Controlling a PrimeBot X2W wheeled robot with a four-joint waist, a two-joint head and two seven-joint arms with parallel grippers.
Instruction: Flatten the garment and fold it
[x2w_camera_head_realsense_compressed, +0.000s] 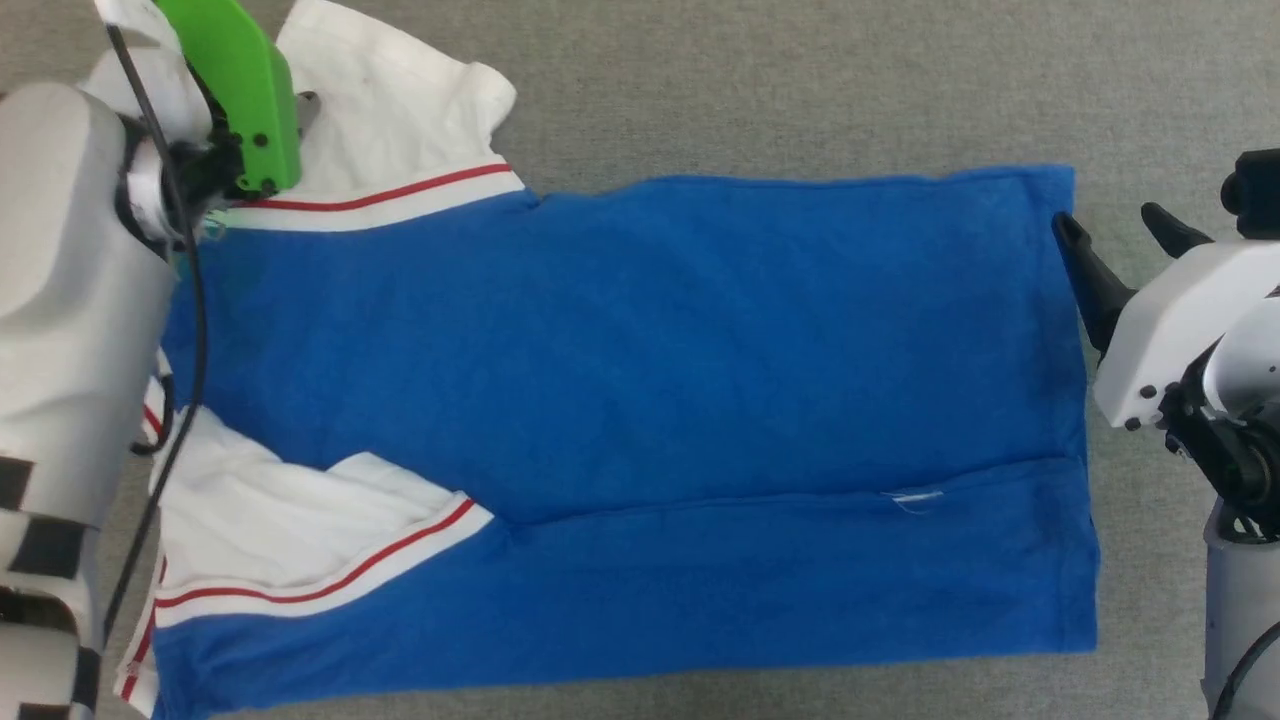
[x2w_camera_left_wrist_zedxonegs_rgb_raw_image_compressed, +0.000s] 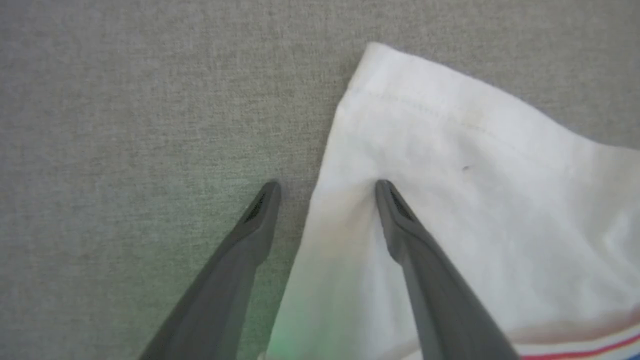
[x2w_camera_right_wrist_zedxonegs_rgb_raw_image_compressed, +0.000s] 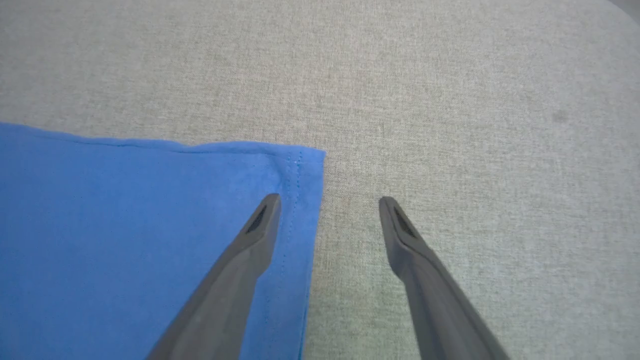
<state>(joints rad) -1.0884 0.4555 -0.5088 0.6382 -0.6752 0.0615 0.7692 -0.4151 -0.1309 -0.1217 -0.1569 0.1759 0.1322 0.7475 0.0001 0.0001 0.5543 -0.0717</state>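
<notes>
Grey fabric tabletop (x2w_camera_head_realsense_compressed: 800, 80) bears the garment (x2w_camera_head_realsense_compressed: 650, 400), laid out lengthwise, near long edge folded over; white sleeve (x2w_camera_left_wrist_zedxonegs_rgb_raw_image_compressed: 450, 175) at far left; left fingers (x2w_camera_left_wrist_zedxonegs_rgb_raw_image_compressed: 415, 250) spread apart, straddling the sleeve edge, gripping nothing; right fingers (x2w_camera_right_wrist_zedxonegs_rgb_raw_image_compressed: 240, 260) likewise apart, straddling the hem corner (x2w_camera_right_wrist_zedxonegs_rgb_raw_image_compressed: 310, 160), empty.

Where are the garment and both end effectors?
garment (x2w_camera_head_realsense_compressed: 650, 350), head view, blue body.
left end effector (x2w_camera_left_wrist_zedxonegs_rgb_raw_image_compressed: 327, 184), left wrist view, midway between fingertips.
right end effector (x2w_camera_right_wrist_zedxonegs_rgb_raw_image_compressed: 328, 199), right wrist view, midway between fingertips.

Blue garment (x2w_camera_head_realsense_compressed: 640, 400) with white sleeves, spread flat, lengthwise fold
</notes>
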